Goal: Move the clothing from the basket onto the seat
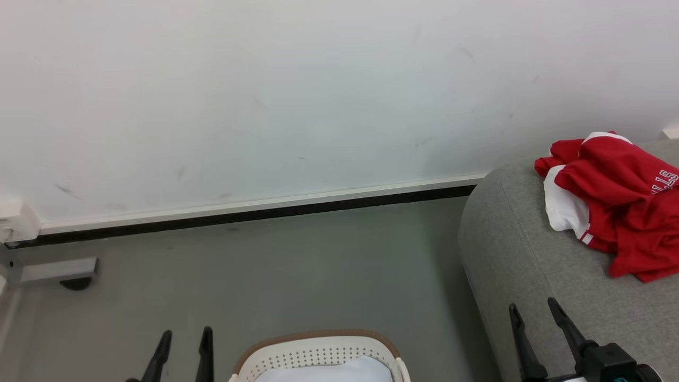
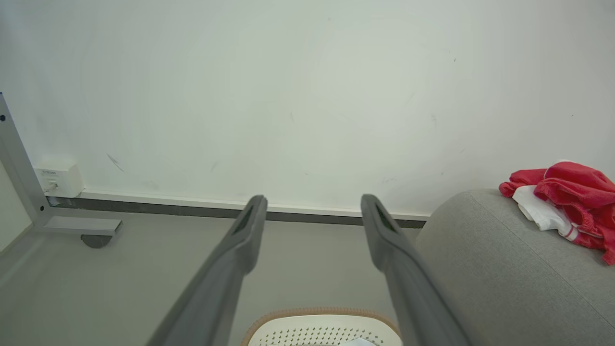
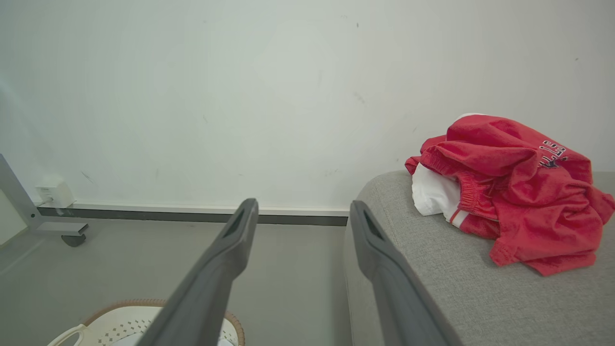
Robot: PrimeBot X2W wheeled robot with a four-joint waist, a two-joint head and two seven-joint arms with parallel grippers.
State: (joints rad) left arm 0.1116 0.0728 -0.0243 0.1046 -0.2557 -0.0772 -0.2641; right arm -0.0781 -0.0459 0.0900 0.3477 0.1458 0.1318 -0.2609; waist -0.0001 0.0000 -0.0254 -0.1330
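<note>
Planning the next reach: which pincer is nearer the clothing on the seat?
Right. The right pincer is at the seat's near edge, short of the clothing on it. The left pincer is over the floor, on the basket's left side.

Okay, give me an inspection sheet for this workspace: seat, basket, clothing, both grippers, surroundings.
Surface: grey seat at right, grey floor ahead.
Job's things: red-and-white clothing lies crumpled on the seat; basket stands on the floor, white lining showing, no red fabric in the visible part.
Clutter: nothing seen.
Grippers: left gripper open and empty, left of the basket; right gripper open and empty, seen against the seat.
Cables: a short one at the wall box.
Surroundings: scuffed white wall, baseboard, metal frame foot and white wall box at left.
</note>
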